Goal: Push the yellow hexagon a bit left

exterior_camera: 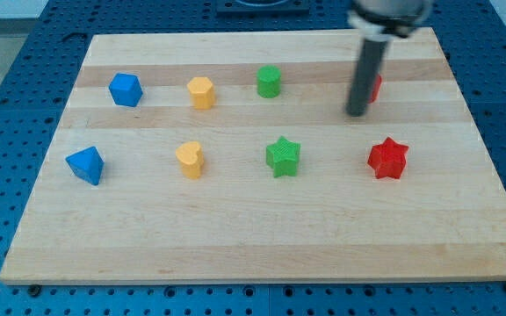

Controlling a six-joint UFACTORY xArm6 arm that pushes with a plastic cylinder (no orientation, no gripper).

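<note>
The yellow hexagon (201, 92) sits in the upper row of the wooden board (262, 237), left of centre. My tip (357, 113) is far to its right, at the end of the dark rod, just in front of a red block (375, 88) that the rod mostly hides. The tip touches no yellow block.
Upper row: a blue hexagon-like block (125, 89) at the left, a green block (270, 82) right of the yellow hexagon. Lower row: a blue block (86, 165), a yellow heart-like block (190, 160), a green star (283, 156), a red star (387, 159).
</note>
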